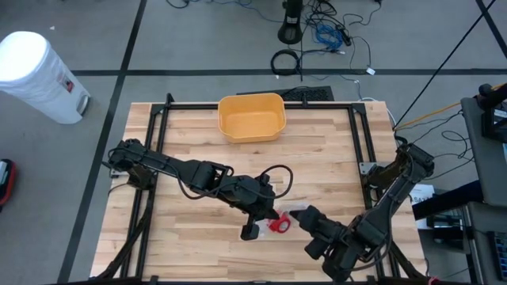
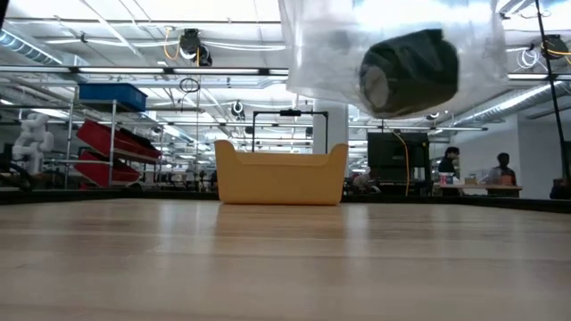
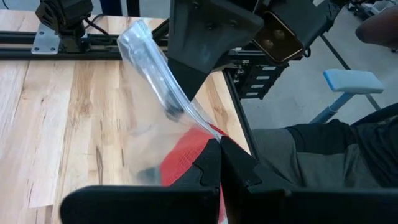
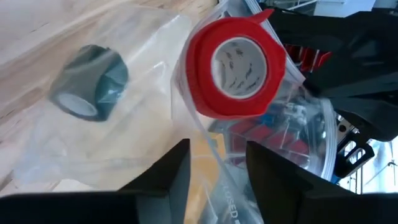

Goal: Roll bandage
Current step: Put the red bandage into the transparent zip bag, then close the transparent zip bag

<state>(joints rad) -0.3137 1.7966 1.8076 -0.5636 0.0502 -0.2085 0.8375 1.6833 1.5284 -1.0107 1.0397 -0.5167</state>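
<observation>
A: Status on the left tool [image 1: 255,228]?
B: Fully closed, pinching the edge of a clear plastic bag [image 3: 149,93]. High view puts it at about 6 o'clock on the worktop [image 1: 190,150], a little front of centre.

A: Bandage location?
B: Red bandage roll [image 4: 236,59] sits in the bag's mouth, right at the left tool's fingertips. In the high view the red roll [image 1: 279,224] lies between the two tools. A second, dark roll [image 4: 90,84] is inside the bag too; the low view shows that dark roll [image 2: 410,71] hanging in the bag above the worktop.

A: Right tool?
B: Right tool [image 1: 305,218] at roughly 5 o'clock, just beside the red roll. Fingers [image 4: 165,177] stand apart, with bag film running between them. Can't tell whether they touch it. Nothing visibly gripped.

A: Anything else on the worktop?
B: Yellow bin [image 1: 252,117] at 12 o'clock, well apart from both tools.
</observation>
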